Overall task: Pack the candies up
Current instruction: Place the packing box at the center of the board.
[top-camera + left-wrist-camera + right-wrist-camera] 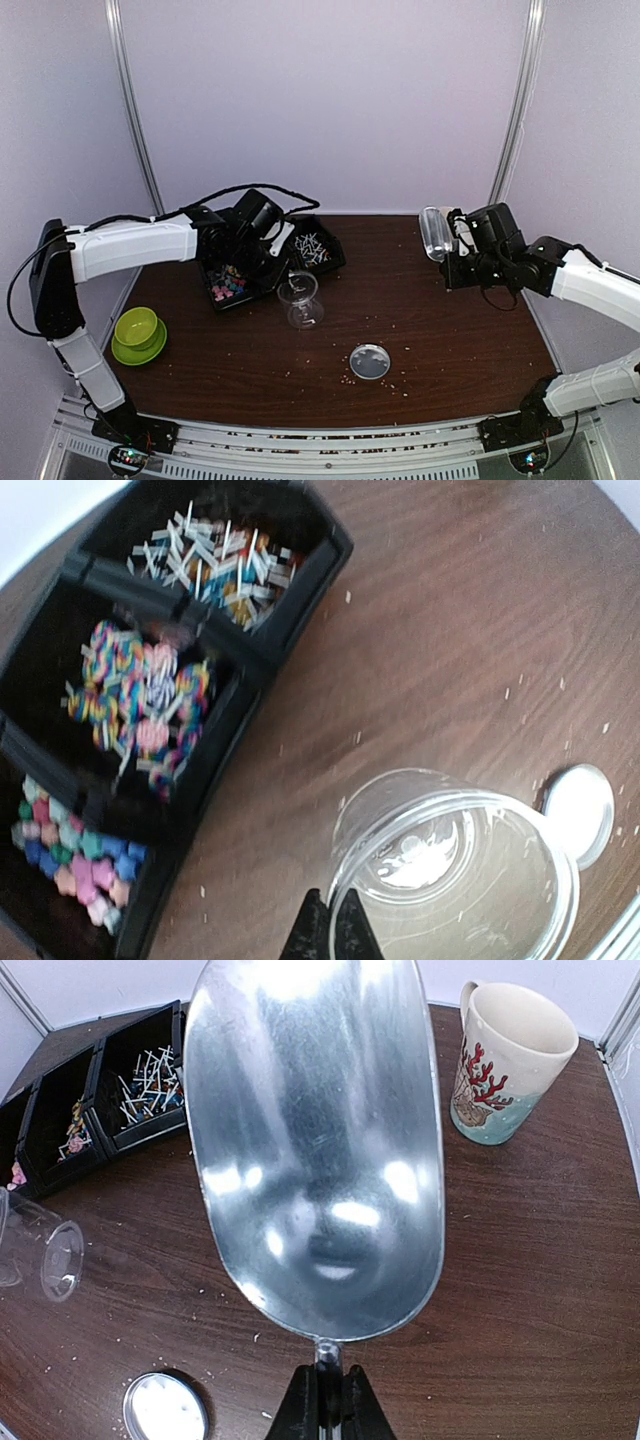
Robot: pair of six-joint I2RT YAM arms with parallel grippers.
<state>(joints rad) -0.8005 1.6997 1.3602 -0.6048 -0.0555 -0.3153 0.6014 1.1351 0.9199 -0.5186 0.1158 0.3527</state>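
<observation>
Pale lilac walls enclose a dark wooden counter (460, 340) dotted with pale crumbs. At the far left of the overhead view a green bowl (137, 327) sits on a matching saucer.

Moving right, a black tray (320, 570) with three compartments holds all the candies (140, 695): white-stick pieces in the upper compartment of the left wrist view, swirled lollipops in the middle one, and pastel bits at lower left.

The left end effector (330, 925) has its fingers pressed together at the rim of a clear jar (450, 880), apparently pinching the thin wall. The jar is tipped with its mouth toward the wrist camera and looks empty. Its round lid (370, 361) lies apart on the counter, lower centre in the overhead view.

Further right, the right end effector (326, 1400) is clamped on the handle of a metal scoop (315, 1140), whose bowl is bare. A coral-patterned mug (510, 1060) stands at the upper right of the right wrist view.

By my reading, packing has not started: no candy has reached the scoop or jar, so scooping, filling and lidding all remain.
</observation>
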